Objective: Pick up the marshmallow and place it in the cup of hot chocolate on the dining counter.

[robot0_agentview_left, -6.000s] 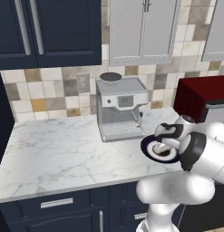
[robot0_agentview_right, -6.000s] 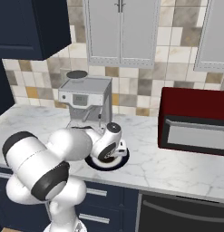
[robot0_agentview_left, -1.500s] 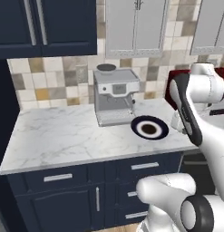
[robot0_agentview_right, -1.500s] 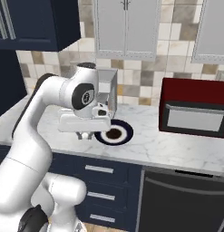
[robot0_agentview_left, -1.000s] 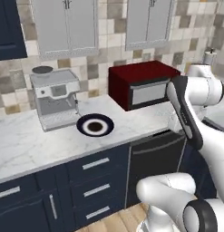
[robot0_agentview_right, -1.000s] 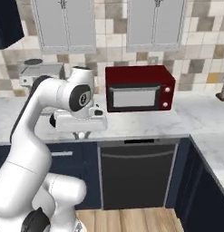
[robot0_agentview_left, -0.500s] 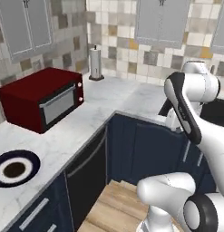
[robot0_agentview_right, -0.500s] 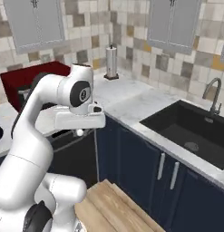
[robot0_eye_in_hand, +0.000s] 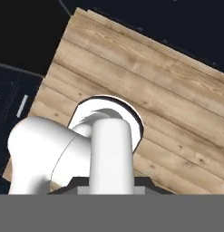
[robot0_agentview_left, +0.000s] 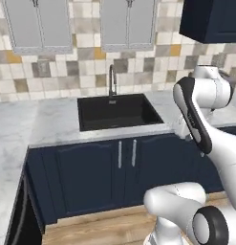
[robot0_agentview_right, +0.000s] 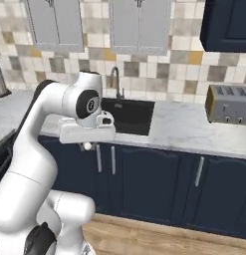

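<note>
marshmallow: tiny whitish lump | jaws: pinching marshmallow beneath the hand | over navy cabinets

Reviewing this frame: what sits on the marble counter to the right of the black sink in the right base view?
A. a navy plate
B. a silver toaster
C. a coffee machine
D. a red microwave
B: a silver toaster stands on the counter, right of the sink.

A home kitchen: black sink with faucet, marble counter, navy cabinets, tiled wall, probably a toaster.
</note>
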